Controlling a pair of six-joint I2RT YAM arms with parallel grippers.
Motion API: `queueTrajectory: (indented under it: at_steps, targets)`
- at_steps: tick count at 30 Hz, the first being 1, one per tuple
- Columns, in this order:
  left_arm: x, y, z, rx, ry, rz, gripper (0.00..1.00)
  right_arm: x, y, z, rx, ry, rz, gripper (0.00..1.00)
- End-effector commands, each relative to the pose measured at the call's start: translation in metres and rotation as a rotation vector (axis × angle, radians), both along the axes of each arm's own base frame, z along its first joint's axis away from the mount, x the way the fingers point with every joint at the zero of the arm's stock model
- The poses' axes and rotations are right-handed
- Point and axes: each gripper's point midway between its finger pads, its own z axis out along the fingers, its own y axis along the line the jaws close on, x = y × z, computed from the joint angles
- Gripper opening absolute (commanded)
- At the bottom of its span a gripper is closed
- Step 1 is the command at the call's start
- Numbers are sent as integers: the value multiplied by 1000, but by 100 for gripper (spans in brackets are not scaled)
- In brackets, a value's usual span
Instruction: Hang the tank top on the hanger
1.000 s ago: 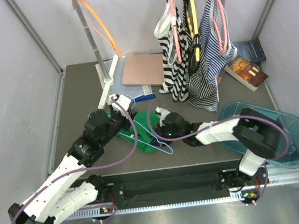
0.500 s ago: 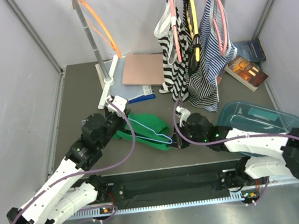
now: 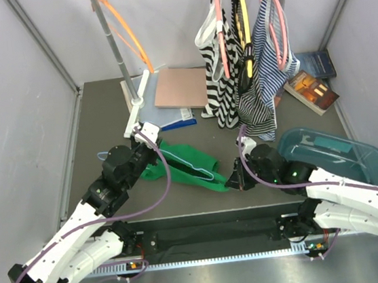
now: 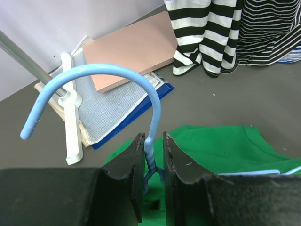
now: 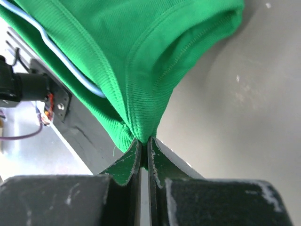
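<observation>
While left jaws clamp the one hanger (image 4: 155, 113), right jaws pinch the one tank top (image 5: 141, 47) (its hem).

The tank top (image 3: 190, 160) is plain bright green, its ribbed hems the same shade. The hanger (image 4: 156, 115) is light blue. The table (image 3: 98, 124) is dark grey. At twelve o'clock a wide-striped top (image 3: 221, 93) shows bold black and white on a pink hanger (image 3: 218, 12). At one o'clock a thin-striped top (image 3: 270, 105) is navy and white. The orange hanger (image 3: 129, 35) is at eleven o'clock. The board (image 3: 179, 88) is dusty pink-brown. The bin (image 3: 354, 153) at four o'clock is see-through teal. The left arm (image 3: 69, 230) and right arm (image 3: 348, 188) are white with black joints and purple cables.
</observation>
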Motion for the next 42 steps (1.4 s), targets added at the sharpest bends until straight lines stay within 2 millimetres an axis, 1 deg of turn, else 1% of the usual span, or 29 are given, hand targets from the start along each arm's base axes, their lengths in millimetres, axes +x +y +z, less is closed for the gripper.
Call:
queueTrajectory:
  at_steps: [1,3,7,8,10,11,12,13,15,16,18,19,20,21,22,24,25,26,27,28,29,30,32,33,36,40,42]
  targets:
    - [5,7,23,-21,-87,36,0,-2,-17,-1,-54,-3,-24,0]
    - [5,7,22,-22,-86,35,0,-2,-19,2,-50,-5,-29,0]
    - [5,6,22,-23,-87,30,0,1,-15,11,-32,-19,-29,0]
    - [5,5,22,-22,-85,29,0,3,-12,20,-15,-31,-26,0]
    - [5,4,21,-23,-80,23,0,6,-7,30,2,-46,-17,0]
    - [5,3,20,-22,-79,18,0,9,-1,45,28,-69,-13,0]
    - [5,2,20,-26,-75,16,0,11,1,51,37,-82,-7,0]
    - [5,1,20,-26,-75,10,0,15,8,67,62,-102,3,0]
    - [4,0,19,-31,-71,4,0,20,17,80,88,-123,19,0]
    - [4,-1,21,-37,-72,1,0,21,23,92,115,-137,34,0]
    - [3,-2,21,-43,-71,-7,0,26,34,99,136,-153,52,0]
    - [2,-2,21,-43,-71,-9,0,26,40,108,155,-163,69,0]
    - [2,-3,21,-47,-68,-13,0,28,44,111,166,-170,77,0]
    - [1,-3,22,-50,-72,-13,0,32,51,111,170,-170,86,0]
    - [1,-3,23,-55,-74,-14,0,32,57,118,189,-176,103,0]
    - [0,-2,26,-64,-81,-17,0,35,71,122,211,-182,127,0]
    - [-1,-2,26,-68,-83,-17,0,35,77,129,226,-190,141,0]
    - [-1,-2,28,-74,-86,-15,0,31,85,132,233,-194,163,0]
    - [-1,0,29,-78,-91,-4,0,31,93,127,219,-184,176,0]
    - [-1,1,30,-81,-93,-1,0,31,100,134,224,-198,182,0]
    - [-2,2,33,-98,-97,3,0,24,107,134,218,-199,210,0]
    - [-2,4,36,-114,-101,13,0,24,113,127,201,-188,219,0]
    - [-4,6,40,-144,-108,23,0,17,123,127,201,-183,244,0]
    - [-5,7,41,-153,-116,25,0,18,127,124,202,-181,250,0]
    - [-7,5,43,-167,-119,8,0,18,137,127,219,-185,262,0]
    - [-7,1,42,-175,-104,-3,0,20,144,143,254,-207,266,0]
    - [-7,0,42,-186,-100,-8,0,20,144,143,244,-209,270,3]
